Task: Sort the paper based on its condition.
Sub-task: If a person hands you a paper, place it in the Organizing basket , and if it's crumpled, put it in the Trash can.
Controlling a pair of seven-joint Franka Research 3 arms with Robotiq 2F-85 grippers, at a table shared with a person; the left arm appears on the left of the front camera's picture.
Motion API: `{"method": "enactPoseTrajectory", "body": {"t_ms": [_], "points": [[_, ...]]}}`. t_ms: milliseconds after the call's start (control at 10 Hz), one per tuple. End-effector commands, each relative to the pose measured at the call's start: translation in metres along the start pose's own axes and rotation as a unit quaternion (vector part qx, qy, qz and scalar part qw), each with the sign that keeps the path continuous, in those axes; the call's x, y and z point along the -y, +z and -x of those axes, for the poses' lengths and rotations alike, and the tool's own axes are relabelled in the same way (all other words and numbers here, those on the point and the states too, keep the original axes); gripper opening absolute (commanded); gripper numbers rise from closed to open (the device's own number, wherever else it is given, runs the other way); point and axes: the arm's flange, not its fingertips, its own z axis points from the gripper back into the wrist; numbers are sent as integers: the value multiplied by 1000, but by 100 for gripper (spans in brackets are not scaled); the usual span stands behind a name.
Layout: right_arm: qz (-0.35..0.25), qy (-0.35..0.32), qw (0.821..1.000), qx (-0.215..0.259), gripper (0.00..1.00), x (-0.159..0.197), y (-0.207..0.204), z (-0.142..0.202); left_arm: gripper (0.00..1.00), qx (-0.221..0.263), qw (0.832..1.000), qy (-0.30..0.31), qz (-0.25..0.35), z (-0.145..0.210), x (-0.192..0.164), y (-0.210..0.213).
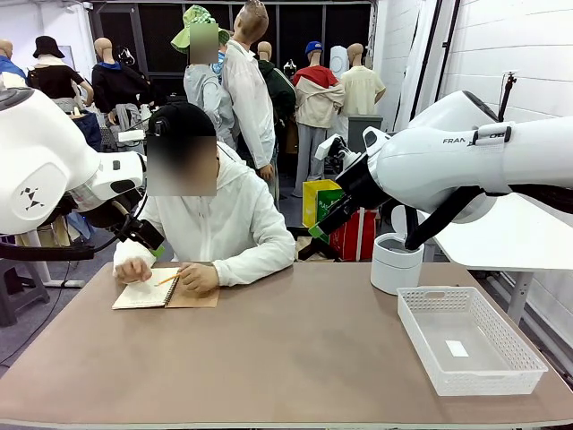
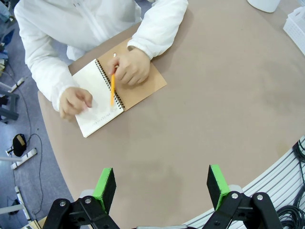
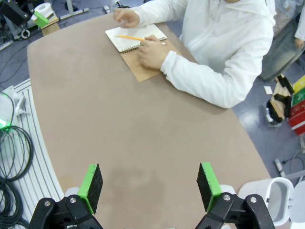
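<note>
The loose sheets of paper are out of view. At the table's far left, a person in a white hoodie holds a yellow pencil (image 2: 112,89) over a spiral notebook (image 1: 148,294) (image 2: 97,98) (image 3: 136,37) with a brown card cover. My left gripper (image 2: 162,183) hangs open high above the bare tabletop, nothing between its green pads; in the front view it (image 1: 154,244) is just beside the person's shoulder. My right gripper (image 3: 148,183) is also open and empty, raised over the table's far right side (image 1: 320,226).
A white mesh basket (image 1: 421,345) stands at the right of the table, with a small white scrap (image 1: 457,348) lying inside. A white cylindrical bin (image 1: 396,264) (image 3: 276,198) sits behind it. The person's arms rest on the far left edge.
</note>
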Motion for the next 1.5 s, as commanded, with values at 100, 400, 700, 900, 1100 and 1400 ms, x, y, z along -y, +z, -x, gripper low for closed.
{"method": "enactPoseTrajectory", "body": {"t_ms": [100,400,700,900,1100,1400], "points": [[0,-1,1000,2,100,0,0,0,100,3,1000,2,2,0,-1,0],[0,-1,1000,2,100,0,0,0,100,3,1000,2,2,0,-1,0],[0,-1,1000,2,100,0,0,0,100,3,1000,2,2,0,-1,0],[0,-1,1000,2,100,0,0,0,100,3,1000,2,2,0,-1,0],[0,-1,1000,2,100,0,0,0,100,3,1000,2,2,0,-1,0],[0,-1,1000,2,100,0,0,0,100,3,1000,2,2,0,-1,0]]}}
